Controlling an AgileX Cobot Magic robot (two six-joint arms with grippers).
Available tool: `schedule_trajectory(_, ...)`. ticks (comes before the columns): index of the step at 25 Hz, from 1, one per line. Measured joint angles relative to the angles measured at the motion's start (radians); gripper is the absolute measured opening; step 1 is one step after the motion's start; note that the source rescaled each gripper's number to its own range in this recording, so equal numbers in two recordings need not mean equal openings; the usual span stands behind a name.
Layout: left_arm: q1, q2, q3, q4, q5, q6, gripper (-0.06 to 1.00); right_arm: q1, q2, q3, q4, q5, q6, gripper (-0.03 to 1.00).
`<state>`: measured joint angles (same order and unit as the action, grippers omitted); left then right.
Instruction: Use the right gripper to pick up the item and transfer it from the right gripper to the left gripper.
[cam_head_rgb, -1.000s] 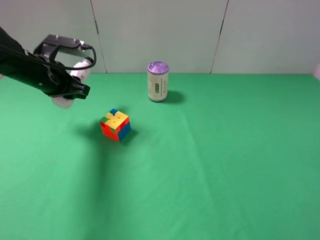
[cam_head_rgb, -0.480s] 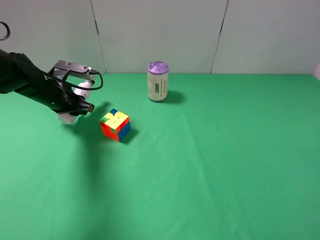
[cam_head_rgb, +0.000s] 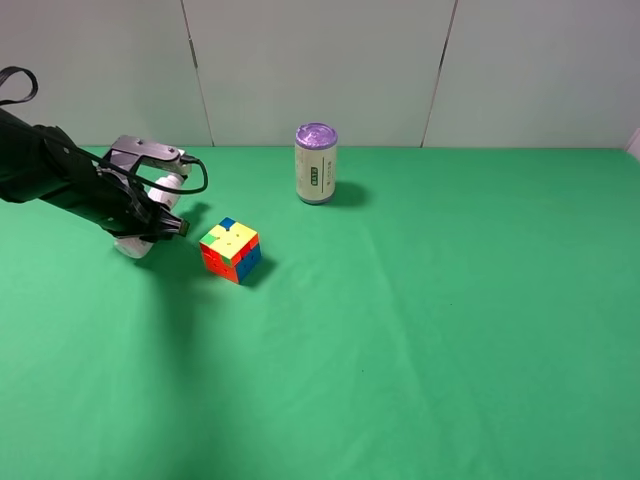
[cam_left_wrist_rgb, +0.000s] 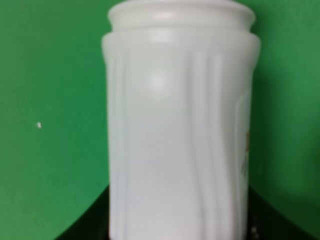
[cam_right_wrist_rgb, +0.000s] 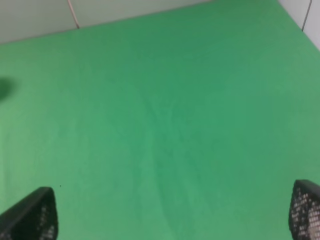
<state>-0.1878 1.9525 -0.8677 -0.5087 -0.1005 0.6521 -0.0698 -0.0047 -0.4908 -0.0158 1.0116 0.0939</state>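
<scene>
A green table (cam_head_rgb: 450, 330) carries a puzzle cube (cam_head_rgb: 231, 250) and purple-lidded can (cam_head_rgb: 316, 164).

Black arm (cam_head_rgb: 60, 175) (looped cable (cam_head_rgb: 190, 175))

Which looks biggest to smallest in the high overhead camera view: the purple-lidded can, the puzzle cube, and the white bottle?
1. Purple-lidded can and puzzle cube: they look about alike, the can taller, the cube wider and nearer the camera, so I won't rank them.
2. White bottle: smallest showing, but mostly hidden by the left pincer.
</scene>
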Motion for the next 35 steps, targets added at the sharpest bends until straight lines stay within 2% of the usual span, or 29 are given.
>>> schedule_trajectory(6, 0.0, 0.001, 0.0, 0.0, 0.0, 0.0, 0.02, 0.0, 0.0, 0.0, 0.0, 0.0, 0.0, 1.0)
schedule_trajectory(7, 0.0, 0.001, 0.0, 0.0, -0.002, 0.0, 0.09, 0.0, 0.0, 0.0, 0.0, 0.0, 0.0, 1.0)
schedule_trajectory(12, 0.0, -0.004, 0.0, 0.0, -0.019, 0.001, 0.76, 0.0, 0.0, 0.0, 0.0, 0.001, 0.0, 1.0)
schedule_trajectory(13, 0.0, -0.015, 0.0, 0.0, -0.021, 0.001, 0.84, 0.0, 0.0, 0.0, 0.0, 0.0, 0.0, 1.0)
schedule_trajectory(15, 0.0, -0.043, 0.0, 0.0, -0.022, 0.001, 0.91, 0.0, 0.0, 0.0, 0.0, 0.0, 0.0, 1.0)
schedule_trajectory(18, 0.0, -0.116, 0.0, 0.001, -0.016, 0.001, 0.95, 0.0, 0.0, 0.0, 0.0, 0.0, 0.0, 1.0)
schedule_trajectory(25, 0.0, -0.342, 0.038, 0.008, 0.057, 0.003, 0.97, 0.0, 0.0, 0.0, 0.0, 0.0, 0.0, 1.0)
schedule_trajectory(30, 0.0, -0.549, 0.131, 0.068, 0.069, -0.036, 0.97, 0.0, 0.0, 0.0, 0.0, 0.0, 0.0, 1.0)
schedule_trajectory(35, 0.0, -0.774, 0.206, 0.179, 0.167, -0.151, 0.97, 0.0, 0.0, 0.0, 0.0, 0.0, 0.0, 1.0)
